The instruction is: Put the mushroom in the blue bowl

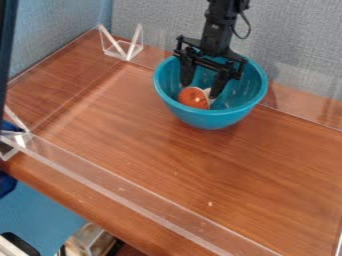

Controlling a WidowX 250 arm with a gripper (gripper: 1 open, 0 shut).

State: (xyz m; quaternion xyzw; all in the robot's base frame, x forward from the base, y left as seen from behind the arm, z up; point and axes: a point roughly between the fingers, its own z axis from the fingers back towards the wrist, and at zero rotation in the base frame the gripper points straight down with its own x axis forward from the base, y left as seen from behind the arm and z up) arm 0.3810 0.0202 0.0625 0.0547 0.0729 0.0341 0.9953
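Note:
The mushroom [197,97], with its orange-brown cap, lies inside the turquoise-blue bowl [214,116], left of the bowl's middle. The bowl stands at the back of the wooden table. My black gripper [209,84] hangs straight down over the bowl, just above and to the right of the mushroom. Its fingers are apart with nothing between them, and the mushroom rests free on the bowl's bottom. The arm rises out of the top of the view.
A low clear acrylic wall [80,172] runs around the wooden table top [160,160]. A clear triangular stand [124,45] sits at the back left corner. A blue-grey fabric wall stands behind the bowl.

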